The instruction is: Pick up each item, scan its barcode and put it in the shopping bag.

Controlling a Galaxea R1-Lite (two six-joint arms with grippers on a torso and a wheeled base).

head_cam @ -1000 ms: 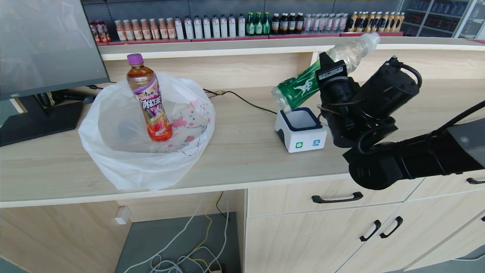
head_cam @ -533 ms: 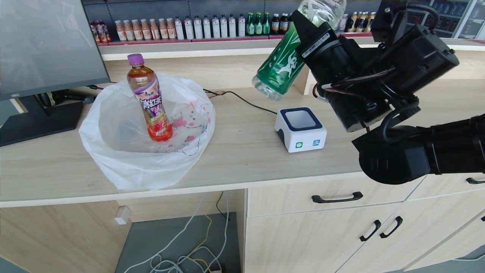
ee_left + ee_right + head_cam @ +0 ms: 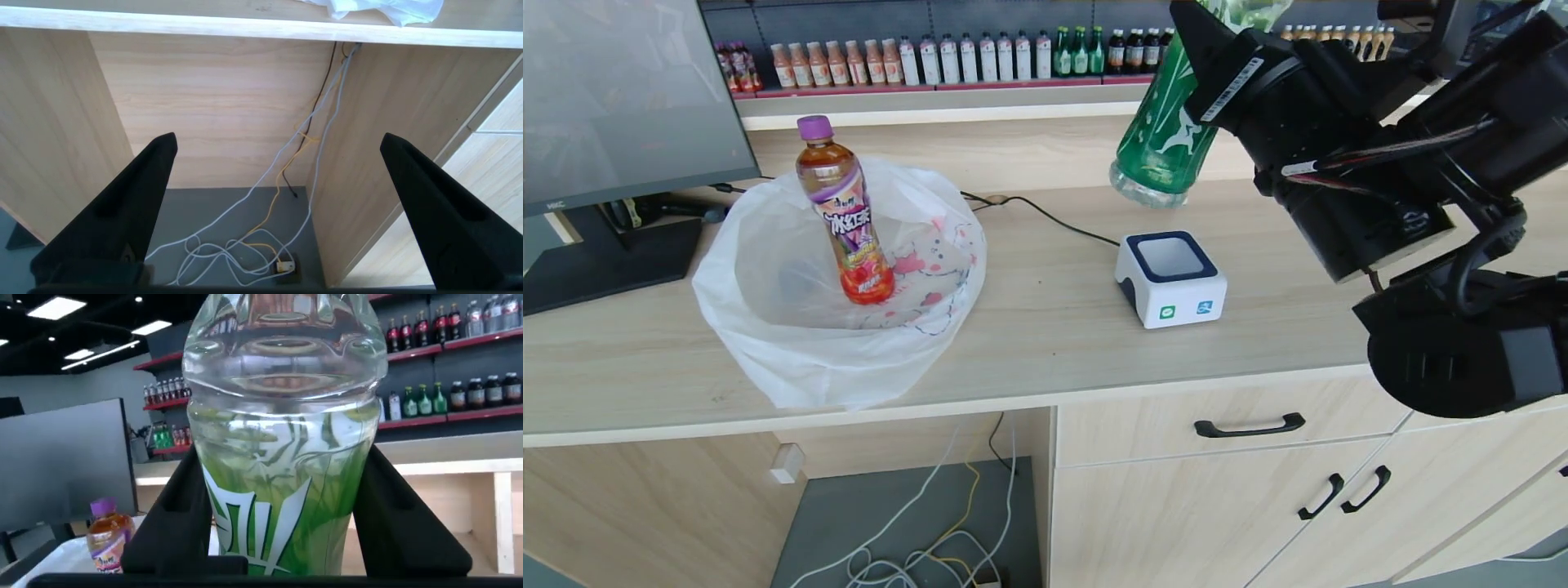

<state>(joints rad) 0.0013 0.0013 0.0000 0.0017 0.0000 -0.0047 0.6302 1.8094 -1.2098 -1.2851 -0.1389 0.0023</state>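
Note:
My right gripper (image 3: 1205, 77) is shut on a clear bottle with a green label (image 3: 1164, 139), holding it tilted in the air above and behind the white barcode scanner (image 3: 1170, 279) on the wooden counter. In the right wrist view the green-label bottle (image 3: 282, 457) sits between the two dark fingers (image 3: 172, 523). A white plastic shopping bag (image 3: 833, 286) lies open on the counter to the left, with an orange drink bottle with a purple cap (image 3: 841, 212) standing upright inside it. My left gripper (image 3: 278, 212) hangs open in front of the counter, higher than its top, facing the floor cables under it.
A dark monitor (image 3: 621, 90) stands at the far left of the counter. A black cable (image 3: 1045, 216) runs from behind the bag to the scanner. Shelves of bottles (image 3: 1013, 53) line the back wall. Drawers with black handles (image 3: 1250, 429) sit under the counter.
My right arm has lifted the green-label bottle from just over the scanner, up and slightly right, and swung it more upright. The bag and the orange bottle have not moved.

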